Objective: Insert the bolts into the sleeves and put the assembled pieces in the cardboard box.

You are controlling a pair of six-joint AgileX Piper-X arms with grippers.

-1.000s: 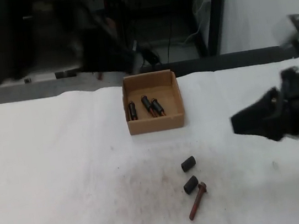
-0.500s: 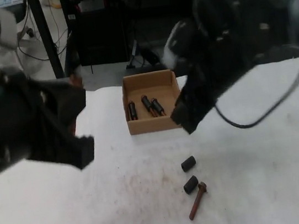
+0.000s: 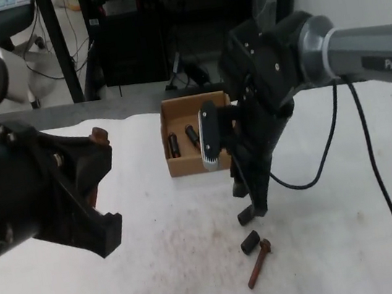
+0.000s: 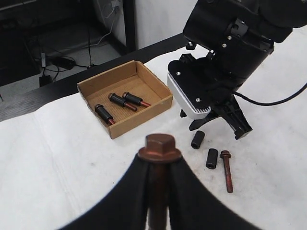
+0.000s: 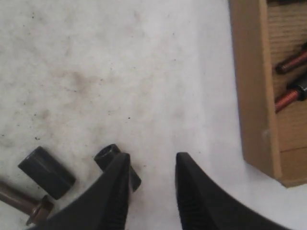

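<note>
The left gripper (image 4: 159, 165) is closed tight on the shank of a bolt (image 4: 159, 145), whose hexagonal head stands upright just above the fingertips. It hangs above the worktop (image 4: 57, 158), toward the left edge.

The right gripper (image 5: 152, 160) points down at the worktop's middle with its fingers parted by a moderate gap, and it holds nothing. One finger (image 5: 115, 191) overlaps a black sleeve (image 5: 106, 153) that lies on its side (whether finger and sleeve touch, I cannot tell). The space between the fingers shows mostly bare white cover.

A second sleeve (image 5: 47, 172) lies just beside the first, on the side toward the near edge. A loose bolt (image 4: 227, 170), rusty brown, lies next to that one with its head almost against the sleeve and its shank pointing toward the near edge. All three rest on a stained patch (image 3: 188, 247) of the white cover.

The cardboard box (image 4: 144, 117) stands toward the far edge, about midway between left and right. It is near the right gripper but apart from it. Three assembled pieces (image 4: 118, 101) lie side by side on its floor, each a black sleeve with a bolt end sticking out.
</note>
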